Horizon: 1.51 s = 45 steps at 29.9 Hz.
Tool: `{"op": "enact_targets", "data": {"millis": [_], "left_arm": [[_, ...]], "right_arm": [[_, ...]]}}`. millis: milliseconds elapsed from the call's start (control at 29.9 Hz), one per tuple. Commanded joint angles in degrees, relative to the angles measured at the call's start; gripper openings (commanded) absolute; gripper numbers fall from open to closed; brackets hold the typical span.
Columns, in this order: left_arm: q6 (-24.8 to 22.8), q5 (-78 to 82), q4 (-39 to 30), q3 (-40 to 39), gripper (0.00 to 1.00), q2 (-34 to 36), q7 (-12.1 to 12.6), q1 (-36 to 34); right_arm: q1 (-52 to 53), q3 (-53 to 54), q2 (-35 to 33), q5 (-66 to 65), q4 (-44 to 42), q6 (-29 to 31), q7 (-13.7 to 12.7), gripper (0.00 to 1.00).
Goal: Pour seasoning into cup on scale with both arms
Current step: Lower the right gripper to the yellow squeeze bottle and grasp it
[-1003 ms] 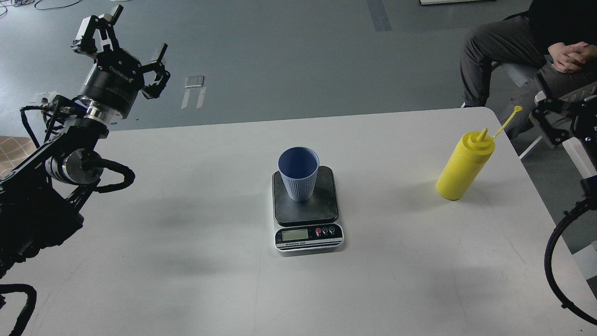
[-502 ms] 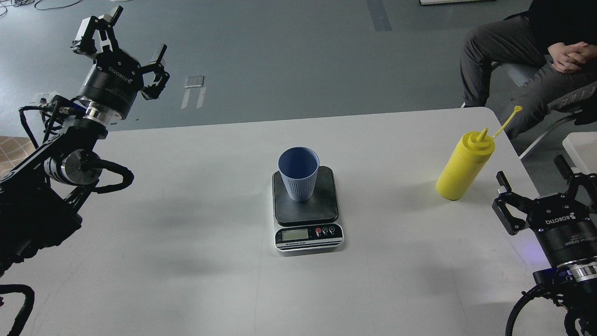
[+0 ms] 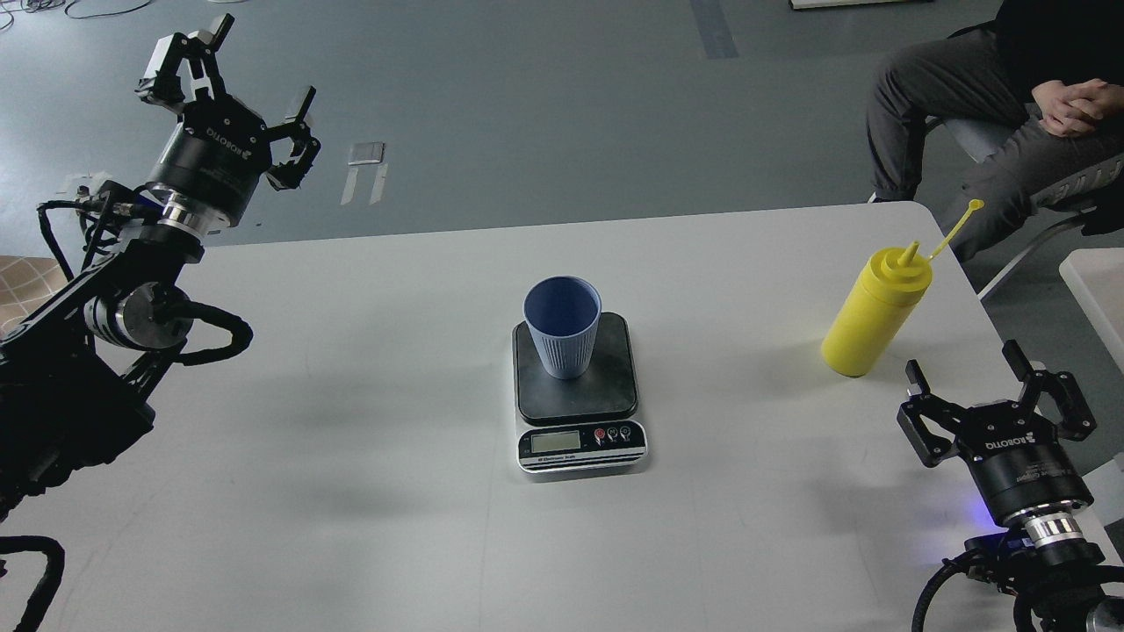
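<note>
The light-blue ribbed cup (image 3: 562, 326) stands upright on the black plate of the scale (image 3: 615, 391) at the table's middle. The yellow seasoning bottle (image 3: 874, 314) stands upright at the right, its cap strap sticking up to the right. My left gripper (image 3: 255, 66) is open and empty, raised beyond the table's far left corner. My right gripper (image 3: 964, 369) is open and empty at the table's right edge, just in front of and to the right of the bottle, not touching it.
The white table (image 3: 351, 456) has its right edge close to my right arm. A seated person (image 3: 983, 96) is beyond the far right corner, near the bottle.
My right arm moved down and left to the table's right edge beside the bottle. My left gripper barely moved.
</note>
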Motion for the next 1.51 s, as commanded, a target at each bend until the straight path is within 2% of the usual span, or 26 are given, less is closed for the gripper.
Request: {"op": "enact_targets", "data": {"millis": [0,669,1137,1204,1271,1304,1338,1438,1472], "left_arm": [[0.0,0.1,0.0,-0.1,0.98,0.0,0.0,0.0],[0.0,0.1,0.0,0.1,0.98,0.0,0.0,0.0],[0.0,0.2,0.0,0.1,0.98,0.0,0.0,0.1],[0.0,0.3,0.0,0.1,0.98,0.0,0.0,0.1],[0.0,0.3,0.0,0.2,0.98,0.0,0.0,0.1],[0.0,0.3,0.0,0.2,0.98,0.0,0.0,0.1],[0.1,0.3,0.0,0.2,0.98,0.0,0.0,0.1],[0.1,0.3,0.0,0.2,0.98,0.0,0.0,0.1],[0.1,0.3,0.0,0.2,0.98,0.0,0.0,0.1]], "right_arm": [[3.4,-1.1,1.2,0.1,-2.8,0.0,0.1,1.00],[14.6,-1.2,5.1,0.1,-16.6,0.0,0.1,1.00],[21.3,-3.8,7.2,-0.1,-22.7,0.0,0.8,1.00],[21.7,-3.9,7.3,-0.1,-22.9,0.0,0.9,0.95],[22.2,-3.9,7.4,-0.1,-23.1,0.0,0.9,0.76],[22.6,-4.1,7.4,-0.6,-23.5,0.0,0.9,0.54],[22.8,-4.0,7.6,-1.3,-24.1,0.0,0.9,0.47],[22.9,-3.9,7.7,-1.8,-24.0,0.0,0.9,0.38],[22.8,-3.9,7.7,-1.8,-23.8,0.0,0.9,0.38]]}}
